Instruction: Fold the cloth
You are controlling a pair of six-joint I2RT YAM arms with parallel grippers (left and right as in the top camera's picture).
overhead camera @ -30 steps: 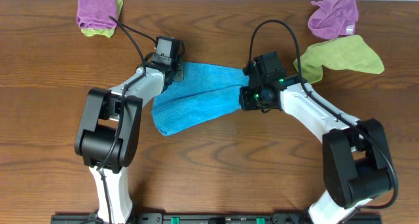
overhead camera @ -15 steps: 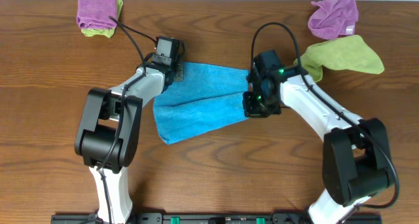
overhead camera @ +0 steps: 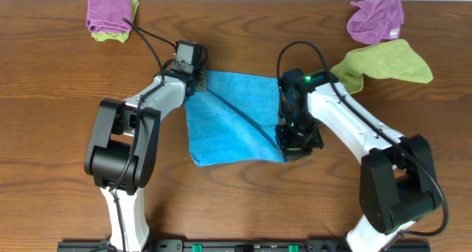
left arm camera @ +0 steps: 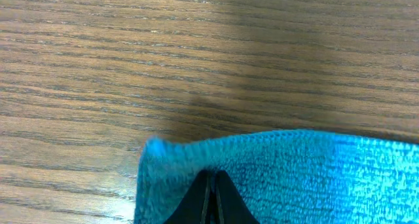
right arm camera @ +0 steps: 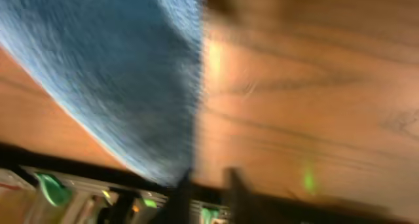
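The sky-blue cloth [overhead camera: 236,119] lies spread on the wooden table between my two arms, with a diagonal crease across it. My left gripper [overhead camera: 193,77] holds the cloth's far left corner. In the left wrist view its black fingertips [left arm camera: 211,175] are pressed together on the cloth [left arm camera: 294,178]. My right gripper [overhead camera: 293,143] hovers at the cloth's near right corner. The right wrist view is blurred, but this gripper [right arm camera: 208,185] stands open with bare wood between its fingers. The cloth [right arm camera: 118,73] ends beside the left finger.
A purple cloth [overhead camera: 108,10] lies on a lime one at the far left. Another purple cloth [overhead camera: 376,18] and a lime-green cloth [overhead camera: 387,60] lie at the far right. A black rail [overhead camera: 236,245] runs along the near edge.
My right gripper has swept toward the near edge, pulling the cloth's right side out flat, and its jaws have parted. The left gripper has stayed put, still shut.
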